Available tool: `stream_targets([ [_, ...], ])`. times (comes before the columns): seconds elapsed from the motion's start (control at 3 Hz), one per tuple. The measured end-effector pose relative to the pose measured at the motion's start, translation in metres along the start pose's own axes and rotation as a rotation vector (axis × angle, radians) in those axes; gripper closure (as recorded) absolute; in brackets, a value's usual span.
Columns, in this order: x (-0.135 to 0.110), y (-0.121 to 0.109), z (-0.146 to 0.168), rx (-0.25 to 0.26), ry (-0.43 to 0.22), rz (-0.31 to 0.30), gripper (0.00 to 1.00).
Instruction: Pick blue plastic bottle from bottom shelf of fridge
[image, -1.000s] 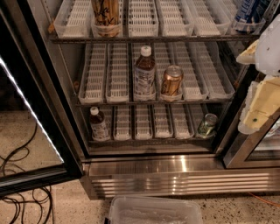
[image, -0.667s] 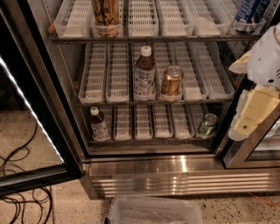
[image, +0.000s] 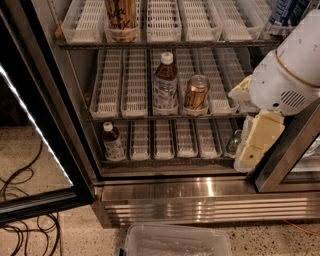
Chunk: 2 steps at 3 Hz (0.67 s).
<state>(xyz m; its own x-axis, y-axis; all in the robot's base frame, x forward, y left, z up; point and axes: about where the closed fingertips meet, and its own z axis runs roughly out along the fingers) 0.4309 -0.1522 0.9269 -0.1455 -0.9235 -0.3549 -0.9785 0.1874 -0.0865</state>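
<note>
**Operator:** Where does the target sit from the hand?

**Spotter:** Take the gold can (image: 196, 93) as your mark. The blue plastic bottle (image: 113, 142) stands one rack down from that can and well to its left in the view, in the far-left lane of the bottom shelf (image: 165, 161). Your hand (image: 257, 142) hangs below and to the right of the can, at the right edge of the fridge (image: 200, 192) opening, in front of the racks. So the bottle lies straight across from the hand at about the same height, with the whole shelf width between them.

**Operator:** How is it standing? And is the hand ready?

**Spotter:** It is upright, long axis vertical, white cap on top, so I would judge a level approach to its side the natural one. The hand is wide open. You have only this one hand, so there is no choice of arm.

**Operator:** Anything to confuse it with?

**Spotter:** Count with me: one small bottle, one taller bottle (image: 165, 85) touching or just beside the can's left flank, and one gold can. One greenish container (image: 233, 142) sits below the can to its right, half hidden by your hand. There are three racks in view — and at least five lane trays on the lowest.
</note>
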Motion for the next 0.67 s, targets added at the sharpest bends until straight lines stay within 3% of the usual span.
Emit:
stream_targets([
  [0.33,0.0,0.0,0.0,0.0,0.0,0.0,0.0],
  [0.67,-0.009,-0.004,0.032,-0.016,-0.047,0.019,0.0],
])
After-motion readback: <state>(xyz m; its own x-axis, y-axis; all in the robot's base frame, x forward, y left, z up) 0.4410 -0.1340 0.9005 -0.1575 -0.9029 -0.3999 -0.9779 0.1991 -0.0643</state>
